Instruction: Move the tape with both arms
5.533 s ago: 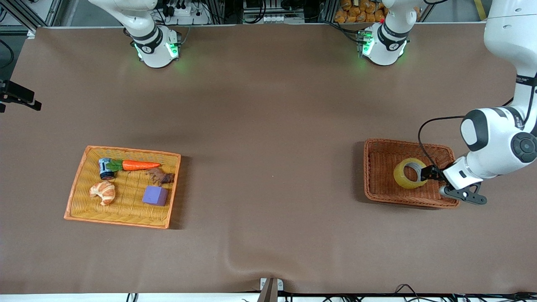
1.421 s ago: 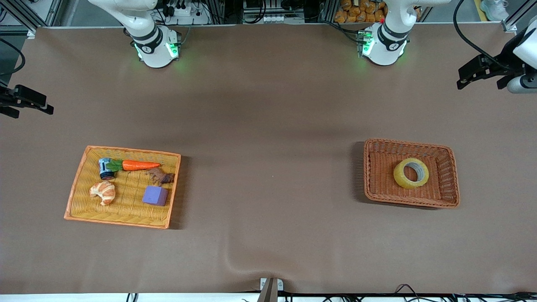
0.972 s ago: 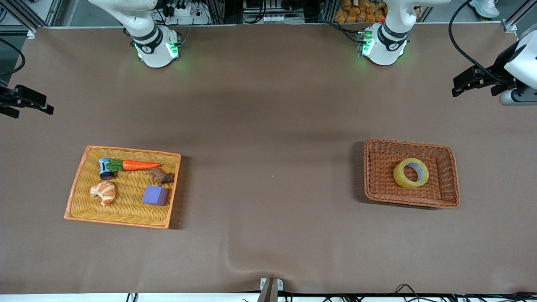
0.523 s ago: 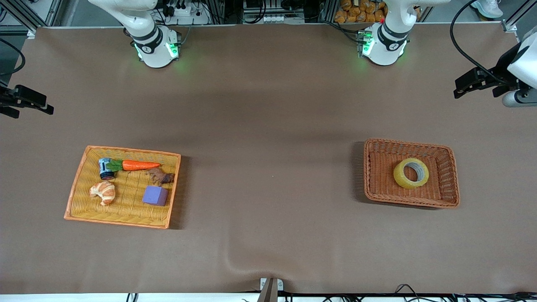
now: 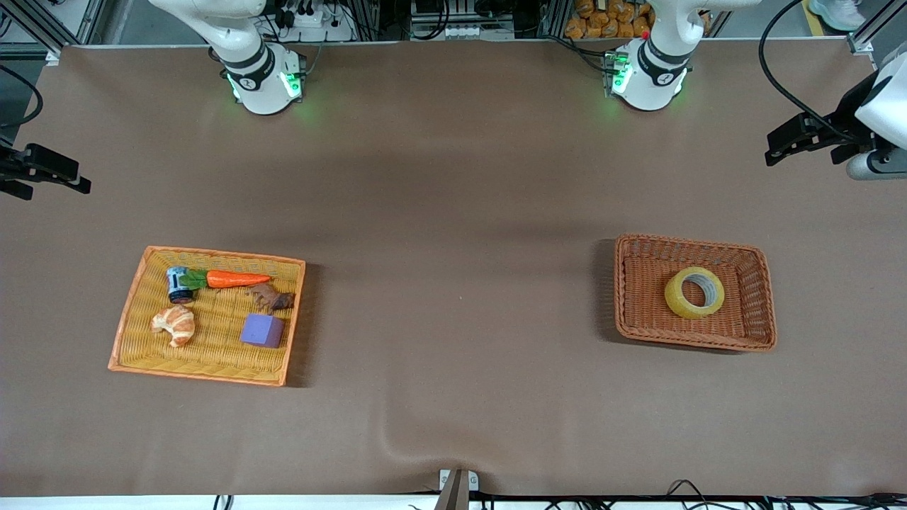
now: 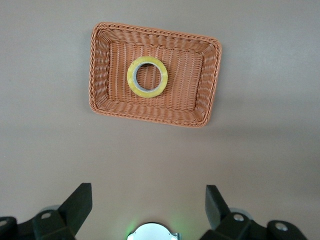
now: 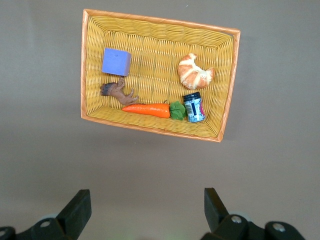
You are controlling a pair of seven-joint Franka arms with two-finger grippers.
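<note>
The tape (image 5: 694, 292), a yellowish ring with a grey core, lies flat in the brown wicker basket (image 5: 691, 242) toward the left arm's end of the table. In the left wrist view the tape (image 6: 147, 76) sits in the basket (image 6: 155, 30) far below. My left gripper (image 5: 778, 145) hangs high over the bare table at that end, open and empty, well apart from the basket; its fingers (image 6: 80, 200) frame only tabletop around the gripper (image 6: 148, 194). My right gripper (image 5: 60, 180) waits high over the right arm's end, open (image 7: 147, 196), holding nothing.
A yellow wicker tray (image 5: 212, 252) toward the right arm's end holds a carrot (image 5: 237, 279), a croissant (image 5: 174, 324), a purple cube (image 5: 262, 331), a small can (image 5: 178, 284) and a brown toy (image 5: 272, 298). The right wrist view shows the same tray (image 7: 160, 21).
Several seconds ago the left gripper was down at the tape in the brown basket; it has since let go and risen away. Over the last second it only drifts slightly. The right arm is still.
</note>
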